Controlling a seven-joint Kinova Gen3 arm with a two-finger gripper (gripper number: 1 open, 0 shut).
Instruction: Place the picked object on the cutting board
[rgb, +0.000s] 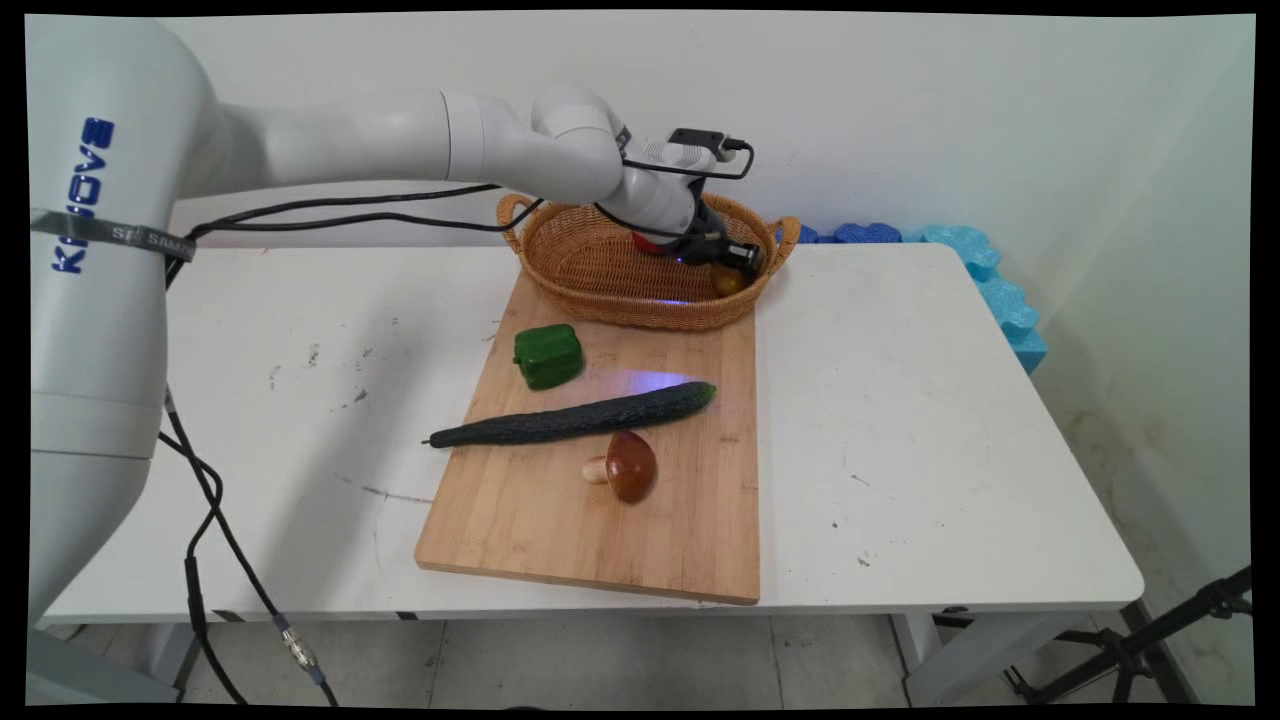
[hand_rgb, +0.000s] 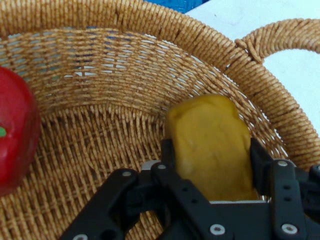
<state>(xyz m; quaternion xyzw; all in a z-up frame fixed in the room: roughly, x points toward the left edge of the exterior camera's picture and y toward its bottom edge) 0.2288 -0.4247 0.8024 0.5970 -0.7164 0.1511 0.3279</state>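
My gripper (rgb: 735, 262) reaches down into the right end of a woven wicker basket (rgb: 640, 315) at the back of the table. In the hand view the gripper (hand_rgb: 212, 150) is shut on a yellow-ochre lumpy vegetable (hand_rgb: 212, 145), one finger pressed to each side. The vegetable (rgb: 728, 280) sits low against the basket wall (hand_rgb: 175, 25), close under a handle (hand_rgb: 280, 37). A red round fruit (hand_rgb: 15, 140) lies in the basket to the left of the hand, apart from the fingers; in the main view the red fruit (rgb: 645, 243) is mostly hidden behind the wrist.
A wooden cutting board (rgb: 600, 530) lies in front of the basket. On it are a green pepper (rgb: 548, 355), a long dark cucumber (rgb: 570, 418) and a brown mushroom (rgb: 628, 466). Blue foam blocks (rgb: 1000, 290) line the table's far right edge.
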